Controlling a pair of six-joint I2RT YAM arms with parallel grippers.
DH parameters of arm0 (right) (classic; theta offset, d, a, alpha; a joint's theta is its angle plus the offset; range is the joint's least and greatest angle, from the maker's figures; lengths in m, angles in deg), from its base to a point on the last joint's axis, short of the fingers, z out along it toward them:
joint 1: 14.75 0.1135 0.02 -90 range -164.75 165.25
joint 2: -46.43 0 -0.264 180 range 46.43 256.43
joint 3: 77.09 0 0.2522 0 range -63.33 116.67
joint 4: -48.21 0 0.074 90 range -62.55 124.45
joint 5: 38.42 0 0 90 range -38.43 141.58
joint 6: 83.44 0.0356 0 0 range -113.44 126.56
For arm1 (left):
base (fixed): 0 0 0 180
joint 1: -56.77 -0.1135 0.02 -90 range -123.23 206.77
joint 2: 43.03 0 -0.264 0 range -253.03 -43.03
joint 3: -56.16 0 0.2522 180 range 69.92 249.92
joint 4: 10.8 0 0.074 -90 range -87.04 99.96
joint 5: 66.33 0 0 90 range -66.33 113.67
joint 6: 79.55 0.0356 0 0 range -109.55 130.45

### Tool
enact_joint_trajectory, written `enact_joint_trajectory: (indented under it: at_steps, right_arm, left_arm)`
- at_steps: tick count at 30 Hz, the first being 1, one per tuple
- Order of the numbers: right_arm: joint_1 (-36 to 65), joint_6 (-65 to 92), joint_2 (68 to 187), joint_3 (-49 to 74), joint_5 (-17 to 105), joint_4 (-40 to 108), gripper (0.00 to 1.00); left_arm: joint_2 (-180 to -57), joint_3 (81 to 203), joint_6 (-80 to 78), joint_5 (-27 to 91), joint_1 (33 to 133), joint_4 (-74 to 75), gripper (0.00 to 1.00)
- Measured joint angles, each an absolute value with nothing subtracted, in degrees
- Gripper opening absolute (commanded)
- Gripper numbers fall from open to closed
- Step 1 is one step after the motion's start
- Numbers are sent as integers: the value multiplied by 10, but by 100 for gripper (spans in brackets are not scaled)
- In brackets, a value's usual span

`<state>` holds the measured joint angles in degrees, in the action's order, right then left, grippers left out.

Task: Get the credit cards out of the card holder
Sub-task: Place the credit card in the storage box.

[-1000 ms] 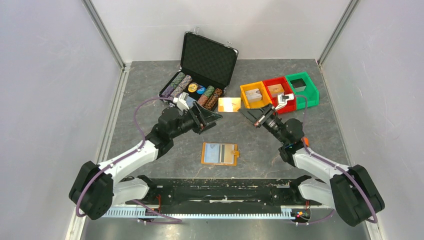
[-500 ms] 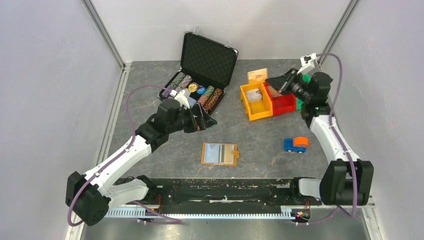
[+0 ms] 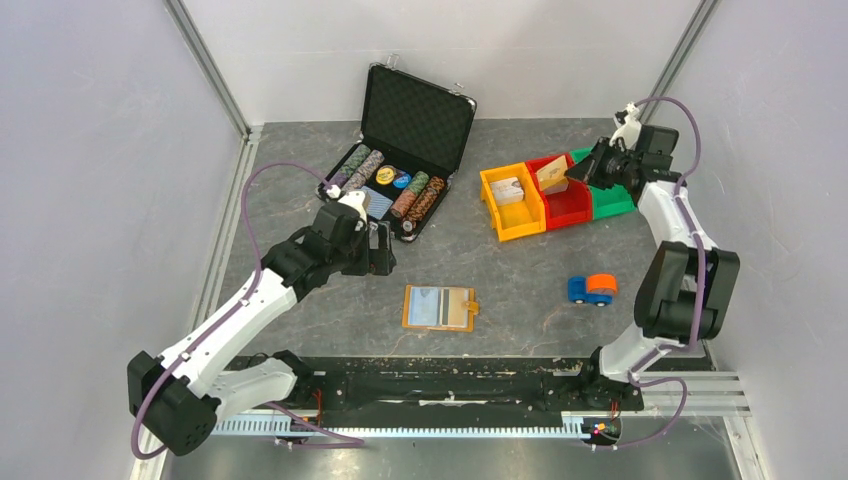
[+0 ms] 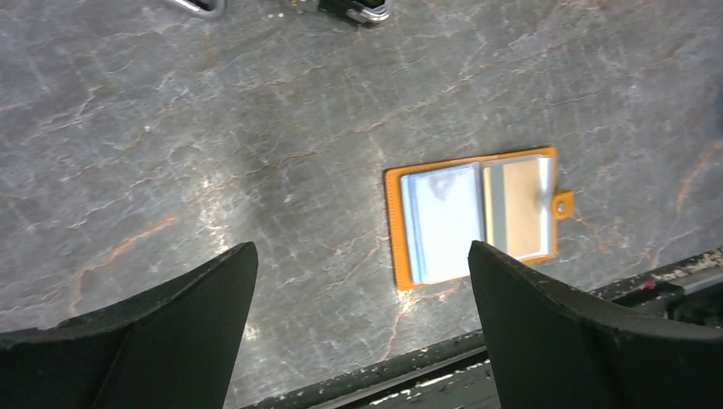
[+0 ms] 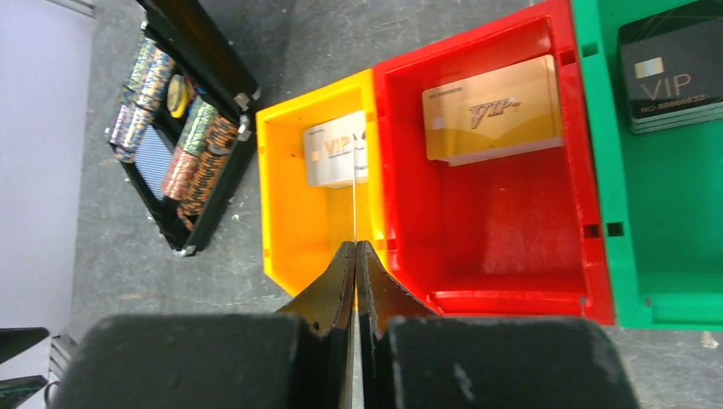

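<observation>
My right end effector (image 5: 355, 247) pinches a card (image 5: 353, 192) over the wall between the orange bin (image 5: 286, 221) and the red bin (image 5: 494, 294). It could drop wrong. My left end effector (image 4: 360, 254) is wide open near the card holder (image 4: 393, 226) on the counter (image 4: 213, 128), blue card (image 4: 443, 223) inside.

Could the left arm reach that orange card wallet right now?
Probably yes: the left gripper hangs open near the card holder, nothing lies between them, and the right gripper, holding a credit card, is away over the bins.

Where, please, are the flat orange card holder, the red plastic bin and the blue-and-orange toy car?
flat orange card holder (image 3: 440, 308): top view, its centre.
red plastic bin (image 3: 568, 207): top view, bare floor.
blue-and-orange toy car (image 3: 592, 289): top view, body middle.
</observation>
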<state>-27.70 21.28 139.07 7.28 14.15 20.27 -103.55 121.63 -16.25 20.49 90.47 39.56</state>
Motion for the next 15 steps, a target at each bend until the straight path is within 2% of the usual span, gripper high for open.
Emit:
enact_joint_trajectory:
  at_steps: [15]
  right_arm:
    - [-277,124,1542,228,158,99,0]
  left_arm:
    - [-1025,1221,-133,163,902,433,100]
